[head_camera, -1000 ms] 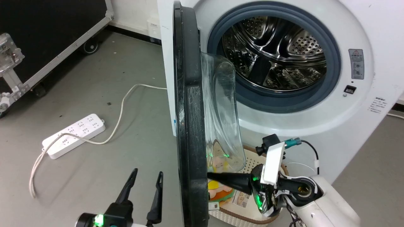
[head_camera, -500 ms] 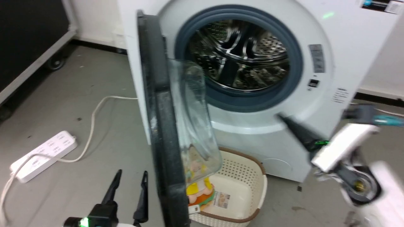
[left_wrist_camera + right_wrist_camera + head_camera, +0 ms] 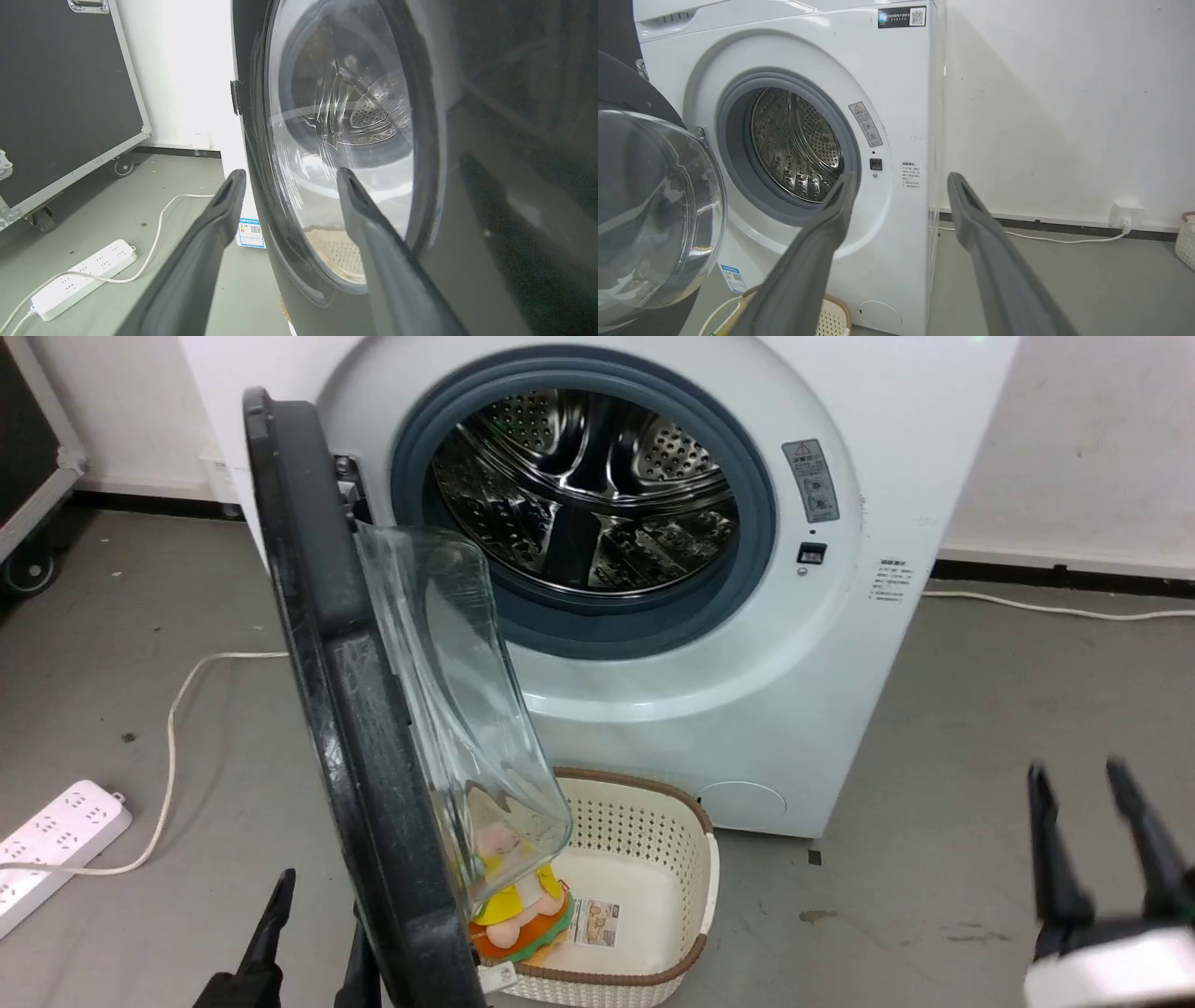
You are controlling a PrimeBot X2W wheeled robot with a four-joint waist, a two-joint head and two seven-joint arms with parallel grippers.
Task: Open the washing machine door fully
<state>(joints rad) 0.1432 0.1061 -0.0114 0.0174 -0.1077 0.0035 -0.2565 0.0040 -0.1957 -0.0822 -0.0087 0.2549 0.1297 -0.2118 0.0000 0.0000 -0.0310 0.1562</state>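
The washing machine door [image 3: 345,709] juts just right of the left claw [image 3: 322,907]; open floor [image 3: 915,709] fronts the right claw [image 3: 1074,770].

Bare lab-like test room: grey floor [image 3: 980,709], a lone washer [image 3: 653,709], wheeled flight case [image 3: 60,93] and power strip [image 3: 84,275] left of the left end effector [image 3: 289,173].

You see the washing machine door [image 3: 345,709] hinged left of the drum opening [image 3: 579,495] and standing out toward you, with the basket [image 3: 616,775] on the floor below it, before the machine. The power strip [image 3: 51,835] lies well left. Your left gripper [image 3: 290,175] is just beside the door's outer face, your right gripper [image 3: 1074,768] well right.
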